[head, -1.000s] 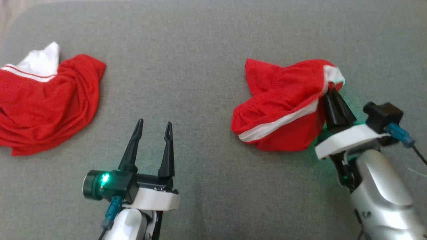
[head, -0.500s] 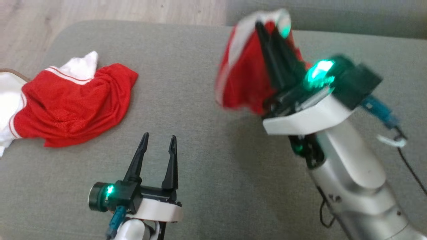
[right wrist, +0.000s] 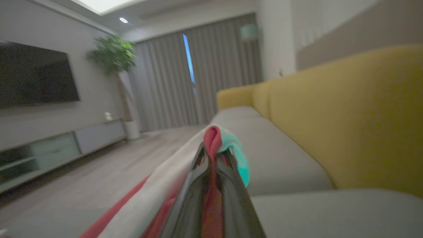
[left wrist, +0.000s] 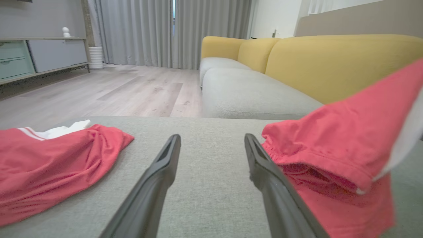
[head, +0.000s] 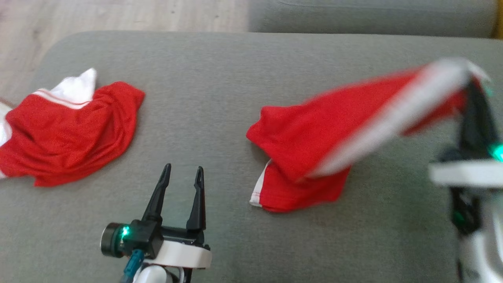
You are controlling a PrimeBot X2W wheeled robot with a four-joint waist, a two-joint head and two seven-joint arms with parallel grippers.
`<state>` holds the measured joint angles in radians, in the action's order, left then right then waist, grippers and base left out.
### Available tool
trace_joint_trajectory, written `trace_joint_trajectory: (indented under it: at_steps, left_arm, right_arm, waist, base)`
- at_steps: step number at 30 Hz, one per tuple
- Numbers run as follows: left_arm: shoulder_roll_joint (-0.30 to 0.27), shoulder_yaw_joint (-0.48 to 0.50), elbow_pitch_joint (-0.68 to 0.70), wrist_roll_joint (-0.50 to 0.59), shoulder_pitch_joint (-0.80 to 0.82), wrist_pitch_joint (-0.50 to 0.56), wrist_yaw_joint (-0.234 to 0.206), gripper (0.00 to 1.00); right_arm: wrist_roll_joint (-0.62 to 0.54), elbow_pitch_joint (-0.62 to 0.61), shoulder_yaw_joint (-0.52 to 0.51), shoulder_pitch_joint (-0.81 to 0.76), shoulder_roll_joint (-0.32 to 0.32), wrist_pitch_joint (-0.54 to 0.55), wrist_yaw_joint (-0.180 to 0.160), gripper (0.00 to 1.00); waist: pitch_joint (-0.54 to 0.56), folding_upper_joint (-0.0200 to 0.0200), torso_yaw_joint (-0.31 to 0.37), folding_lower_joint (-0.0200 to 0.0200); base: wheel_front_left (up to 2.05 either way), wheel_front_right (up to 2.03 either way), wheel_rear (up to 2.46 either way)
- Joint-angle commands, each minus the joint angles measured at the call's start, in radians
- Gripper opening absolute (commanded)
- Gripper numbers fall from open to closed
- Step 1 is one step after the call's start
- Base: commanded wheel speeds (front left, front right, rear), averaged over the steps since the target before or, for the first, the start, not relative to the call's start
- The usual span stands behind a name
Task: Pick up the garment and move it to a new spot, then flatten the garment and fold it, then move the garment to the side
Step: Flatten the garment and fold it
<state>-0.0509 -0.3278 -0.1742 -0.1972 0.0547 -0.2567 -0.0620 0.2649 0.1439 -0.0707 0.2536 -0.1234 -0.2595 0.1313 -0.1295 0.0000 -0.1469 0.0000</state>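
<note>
Hauling a garment by one thin pinch

The right gripper (head: 471, 84) sits at the far right. Its two dark fingers are closed tight on a small bunch of the red garment (head: 310, 141) at the white stripe, and the right wrist view shows red cloth squeezed between them. From that pinch the garment slopes down to the left. Its lower end lies crumpled on the grey cushion (head: 220, 90), a little right of the middle. The left gripper (head: 183, 168) rests low at the near side, fingers wide apart and holding nothing. In the left wrist view the garment's low end lies just beside its right finger. A second red garment (head: 67, 133) lies well apart at the left.

The grip looks like the weak point. Only a narrow fold of thin, slippery-looking cloth is caught, so a sharp pull could draw it out and drop the garment short of its spot. The raised end is blurred in the head view, which suggests speed and makes that slip more likely.

The low end touches the cushion, and the rough weave could snag it. The cloth would then roll under itself and be harder to flatten. The raised end hangs close to the right edge of the cushion, so a release there might let part of the garment slide off. If the garment drifts left, it could drape over the left gripper's open fingers.
</note>
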Motion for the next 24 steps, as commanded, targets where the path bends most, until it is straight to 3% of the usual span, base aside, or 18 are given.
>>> trace_joint_trajectory:
  at_steps: [1, 5, 8, 9, 10, 12, 13, 18, 24]
  left_arm:
    - [0.001, 0.027, 0.036, -0.008, 0.03, -0.005, 0.006, 1.0]
    - [0.001, -0.004, 0.029, -0.02, 0.032, -0.005, 0.048, 1.0]
    - [0.001, -0.036, 0.016, -0.02, 0.04, -0.005, 0.085, 1.0]
    - [0.001, -0.05, 0.01, -0.018, 0.045, -0.005, 0.101, 1.0]
    - [0.001, -0.05, 0.01, -0.018, 0.045, -0.005, 0.101, 1.0]
    - [0.001, -0.083, -0.004, -0.002, 0.057, -0.005, 0.128, 1.0]
    - [0.001, -0.103, -0.013, 0.008, 0.065, -0.005, 0.14, 1.0]
    - [0.001, -0.223, -0.067, 0.048, 0.119, -0.005, 0.178, 1.0]
    - [0.001, -0.421, -0.198, 0.045, 0.23, -0.005, 0.192, 1.0]
  right_arm:
    - [-0.016, -0.004, -0.039, -0.007, 0.01, -0.002, -0.001, 0.0]
    - [-0.103, 0.131, -0.208, -0.066, 0.048, -0.002, -0.001, 0.0]
    - [-0.141, 0.212, -0.239, -0.053, 0.062, -0.002, -0.001, 0.0]
    - [-0.148, 0.231, -0.244, -0.045, 0.065, -0.002, -0.001, 0.15]
    - [-0.148, 0.231, -0.244, -0.045, 0.065, -0.002, -0.001, 0.15]
    - [-0.166, 0.256, -0.247, -0.03, 0.069, -0.002, -0.001, 0.5]
    - [-0.181, 0.265, -0.257, -0.023, 0.07, -0.002, -0.001, 1.0]
    - [-0.26, 0.233, -0.285, -0.012, 0.073, -0.002, -0.001, 1.0]
    - [-0.231, 0.159, -0.262, -0.027, 0.073, -0.002, -0.001, 1.0]
  waist:
    - [-0.012, 0.0, 0.026, 0.0]
    - [-0.016, 0.0, 0.063, 0.0]
    - [-0.017, 0.0, 0.087, 0.0]
    - [-0.017, 0.0, 0.093, 0.0]
    - [-0.017, 0.0, 0.093, 0.0]
    - [-0.02, 0.0, 0.104, 0.0]
    - [-0.022, 0.0, 0.108, 0.0]
    - [-0.033, 0.0, 0.12, 0.0]
    - [-0.051, 0.0, 0.155, 0.0]
  base:
    - [0.0, 0.0, 0.0]
    - [0.0, 0.0, 0.0]
    - [0.0, 0.0, 0.0]
    - [0.0, 0.0, 0.0]
    - [0.0, 0.0, 0.0]
    - [0.0, 0.0, 0.0]
    - [0.0, 0.0, 0.0]
    - [0.0, 0.0, 0.0]
    - [0.0, 0.0, 0.0]
